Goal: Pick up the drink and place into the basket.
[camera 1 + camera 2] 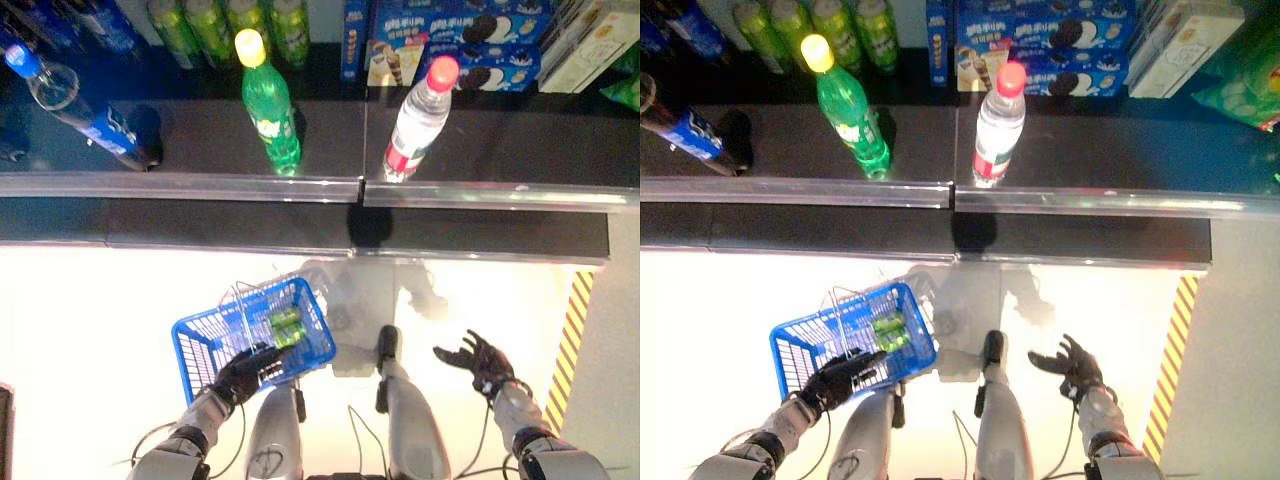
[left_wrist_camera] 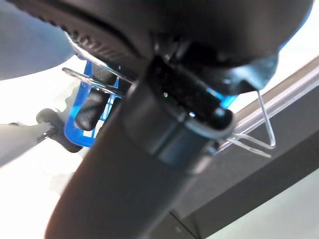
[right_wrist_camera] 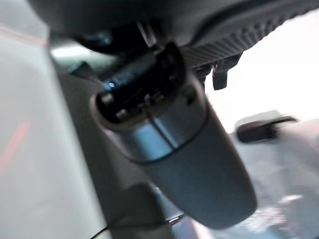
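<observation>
My left hand (image 1: pixel 243 372) is shut on the thin wire handles of the blue basket (image 1: pixel 200 345), which hangs low in front at the left. A green drink (image 1: pixel 285 325) lies inside the basket. In the left wrist view the wire handles (image 2: pixel 259 134) run past my hand. My right hand (image 1: pixel 480 362) is open and empty, low at the right, fingers spread. On the dark shelf ahead stand a green bottle with a yellow cap (image 1: pixel 268 100), a clear bottle with a red cap (image 1: pixel 420 118) and a blue-labelled bottle (image 1: pixel 85 108) leaning at the left.
The shelf has a metal front rail (image 1: pixel 300 187). Green bottles (image 1: pixel 225 25) and blue biscuit boxes (image 1: pixel 470 35) stand at the back of the shelf. A yellow-and-black striped strip (image 1: pixel 572 330) marks the floor at the right.
</observation>
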You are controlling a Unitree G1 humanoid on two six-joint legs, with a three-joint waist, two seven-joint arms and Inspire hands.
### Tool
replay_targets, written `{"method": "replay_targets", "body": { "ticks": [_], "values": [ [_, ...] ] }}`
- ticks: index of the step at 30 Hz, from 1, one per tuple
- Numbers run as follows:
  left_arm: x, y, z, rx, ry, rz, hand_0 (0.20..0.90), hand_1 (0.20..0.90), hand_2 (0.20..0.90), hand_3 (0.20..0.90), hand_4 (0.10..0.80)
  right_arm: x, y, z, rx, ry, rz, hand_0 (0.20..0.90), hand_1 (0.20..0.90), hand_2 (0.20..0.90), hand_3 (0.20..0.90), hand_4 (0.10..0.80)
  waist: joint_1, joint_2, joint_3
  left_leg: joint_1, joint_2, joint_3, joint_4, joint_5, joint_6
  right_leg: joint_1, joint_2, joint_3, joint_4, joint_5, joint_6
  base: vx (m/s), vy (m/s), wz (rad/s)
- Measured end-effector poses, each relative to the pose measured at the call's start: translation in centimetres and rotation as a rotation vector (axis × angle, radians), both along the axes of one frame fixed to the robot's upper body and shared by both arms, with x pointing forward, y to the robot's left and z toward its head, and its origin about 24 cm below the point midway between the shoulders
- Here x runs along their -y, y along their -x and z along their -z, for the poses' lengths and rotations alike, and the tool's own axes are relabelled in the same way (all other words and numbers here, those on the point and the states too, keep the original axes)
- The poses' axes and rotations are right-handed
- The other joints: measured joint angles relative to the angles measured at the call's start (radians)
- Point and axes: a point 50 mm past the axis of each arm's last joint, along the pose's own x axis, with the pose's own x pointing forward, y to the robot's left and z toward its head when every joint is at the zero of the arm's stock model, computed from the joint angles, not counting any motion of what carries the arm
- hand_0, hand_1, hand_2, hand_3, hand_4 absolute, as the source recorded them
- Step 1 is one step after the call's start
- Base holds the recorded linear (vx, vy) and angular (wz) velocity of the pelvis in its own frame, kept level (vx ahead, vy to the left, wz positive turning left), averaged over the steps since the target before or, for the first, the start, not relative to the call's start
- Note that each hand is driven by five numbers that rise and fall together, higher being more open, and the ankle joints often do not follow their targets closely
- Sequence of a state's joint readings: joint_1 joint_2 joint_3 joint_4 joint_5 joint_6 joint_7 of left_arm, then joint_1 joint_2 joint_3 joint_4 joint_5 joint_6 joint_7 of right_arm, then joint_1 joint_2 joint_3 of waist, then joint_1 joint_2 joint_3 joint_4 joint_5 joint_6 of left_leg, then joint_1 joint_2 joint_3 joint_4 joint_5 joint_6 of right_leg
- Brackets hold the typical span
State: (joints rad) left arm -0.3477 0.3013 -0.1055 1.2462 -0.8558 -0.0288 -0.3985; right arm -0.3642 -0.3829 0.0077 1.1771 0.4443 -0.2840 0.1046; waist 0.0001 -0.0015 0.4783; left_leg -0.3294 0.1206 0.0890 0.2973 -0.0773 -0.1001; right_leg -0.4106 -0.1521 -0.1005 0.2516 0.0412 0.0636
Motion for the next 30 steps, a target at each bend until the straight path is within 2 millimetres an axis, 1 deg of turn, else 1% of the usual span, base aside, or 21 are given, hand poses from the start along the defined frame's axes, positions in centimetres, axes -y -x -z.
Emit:
{"method": "replay_targets", "body": {
  "ticks": [1,2,3,4,5,7,8,9,10,14,16,19,24,30],
  "values": [
    [0.1,-0.3,-0.2,0.016,0.002,0.001,0.300,0.300,0.300,0.200,0.100,-0.3,-0.8,-1.0,0.053,0.016,-0.032,0.900,0.900,0.900,0.900,0.800,0.000,-0.002,0.001,-0.021,-0.003,-0.007,0.040,-0.018,0.003,-0.025,-0.007,0.001,0.049,-0.023,0.000,-0.020,-0.014,0.08],
    [0.1,-0.4,-0.4,0.024,0.004,0.000,0.300,0.300,0.300,0.200,0.100,-0.5,-1.2,-1.5,0.079,0.024,-0.052,0.900,0.900,0.900,0.900,0.800,-0.001,-0.002,0.002,-0.033,-0.004,-0.012,0.061,-0.030,0.005,-0.038,-0.010,0.002,0.070,-0.035,-0.001,-0.025,-0.004,0.10],
    [0.2,-0.8,-0.7,0.045,0.001,-0.006,0.300,0.300,0.300,0.200,0.100,-1.4,-2.1,-2.8,0.154,0.038,-0.099,0.900,0.900,0.900,0.900,0.800,0.000,-0.004,0.002,-0.061,-0.006,-0.017,0.104,-0.045,0.005,-0.066,-0.016,0.006,0.116,-0.053,0.000,-0.025,-0.004,0.05],
    [0.2,-1.2,-1.0,0.064,-0.001,-0.004,0.300,0.300,0.300,0.200,0.100,-2.0,-2.7,-3.6,0.201,0.046,-0.130,0.900,0.900,0.900,0.900,0.800,0.001,-0.004,0.002,-0.079,-0.006,-0.019,0.127,-0.054,0.006,-0.084,-0.017,0.009,0.136,-0.058,-0.001,0.000,0.000,0.00],
    [0.3,-1.5,-1.3,0.080,-0.001,-0.002,0.300,0.300,0.300,0.200,0.100,-2.8,-3.6,-4.9,0.259,0.053,-0.164,0.900,0.900,0.900,0.900,0.800,0.006,-0.004,0.003,-0.095,-0.007,-0.020,0.147,-0.060,0.006,-0.101,-0.017,0.016,0.153,-0.060,-0.001,-0.026,-0.012,-0.09],
    [0.5,-1.8,-1.6,0.098,0.005,-0.011,0.300,0.300,0.300,0.200,0.100,-4.5,-4.4,-7.0,0.363,0.060,-0.231,0.900,0.900,0.900,0.900,0.800,0.007,-0.004,0.003,-0.118,-0.010,-0.021,0.166,-0.066,0.008,-0.127,-0.021,0.024,0.177,-0.065,-0.001,-0.012,-0.006,-0.04],
    [0.6,-1.8,-1.6,0.100,0.005,-0.013,0.300,0.300,0.300,0.200,0.100,-5.3,-4.7,-7.9,0.406,0.062,-0.263,0.900,0.900,0.900,0.900,0.800,0.005,-0.004,0.003,-0.126,-0.012,-0.023,0.175,-0.066,0.008,-0.134,-0.023,0.025,0.185,-0.067,0.000,-0.012,0.015,0.05],
    [0.5,-1.8,-1.6,0.098,0.002,-0.022,0.300,0.300,0.300,0.200,0.100,-6.4,-4.8,-9.3,0.468,0.065,-0.309,0.900,0.900,0.900,0.900,0.800,0.004,-0.004,0.003,-0.131,-0.013,-0.026,0.176,-0.066,0.008,-0.137,-0.023,0.024,0.186,-0.067,0.000,-0.008,0.027,0.06],
    [0.5,-1.7,-1.6,0.095,0.003,-0.026,0.300,0.300,0.300,0.200,0.100,-6.8,-4.8,-9.9,0.497,0.068,-0.330,0.900,0.900,0.900,0.900,0.800,0.004,-0.004,0.003,-0.131,-0.013,-0.027,0.176,-0.066,0.008,-0.136,-0.023,0.025,0.186,-0.067,0.000,-0.003,0.036,0.06],
    [0.1,-1.0,-1.2,0.095,0.021,-0.073,0.300,0.300,0.300,0.200,0.100,-8.9,-4.5,-13.2,0.654,0.091,-0.421,0.900,0.900,0.900,0.900,0.800,-0.002,-0.006,0.005,-0.132,-0.017,-0.030,0.175,-0.066,0.009,-0.136,-0.023,0.026,0.183,-0.067,0.000,-0.002,0.007,0.01],
    [0.0,-1.0,-1.2,0.099,0.033,-0.093,0.300,0.300,0.300,0.200,0.100,-9.4,-4.3,-14.6,0.726,0.112,-0.452,0.900,0.900,0.900,0.900,0.800,-0.002,-0.008,0.006,-0.131,-0.016,-0.031,0.175,-0.065,0.008,-0.135,-0.023,0.025,0.184,-0.066,0.001,0.000,0.000,0.00],
    [0.0,-0.9,-1.1,0.105,0.053,-0.121,0.300,0.300,0.300,0.200,0.100,-9.9,-4.0,-16.0,0.804,0.120,-0.473,0.900,0.900,0.900,0.900,0.800,-0.002,-0.013,0.008,-0.130,-0.022,-0.048,0.174,-0.065,0.007,-0.134,-0.023,0.025,0.188,-0.066,0.002,0.010,0.023,-0.02],
    [-0.3,-0.6,-0.9,0.106,0.115,-0.196,0.300,0.300,0.300,0.200,0.100,-9.8,-3.5,-17.5,0.884,0.172,-0.463,0.900,0.900,0.900,0.900,0.800,-0.002,-0.021,0.013,-0.125,-0.023,-0.049,0.174,-0.066,0.007,-0.133,-0.025,0.024,0.198,-0.069,0.003,0.004,0.015,0.01],
    [-0.2,0.4,-0.4,0.114,0.278,-0.283,0.300,0.300,0.300,0.200,0.100,-9.7,-3.1,-18.9,0.973,0.251,-0.417,0.900,0.900,0.900,0.900,0.800,-0.002,-0.025,0.024,-0.107,-0.018,-0.052,0.171,-0.066,0.007,-0.115,-0.024,0.021,0.192,-0.074,0.000,0.000,0.000,0.00]
  ]
}}
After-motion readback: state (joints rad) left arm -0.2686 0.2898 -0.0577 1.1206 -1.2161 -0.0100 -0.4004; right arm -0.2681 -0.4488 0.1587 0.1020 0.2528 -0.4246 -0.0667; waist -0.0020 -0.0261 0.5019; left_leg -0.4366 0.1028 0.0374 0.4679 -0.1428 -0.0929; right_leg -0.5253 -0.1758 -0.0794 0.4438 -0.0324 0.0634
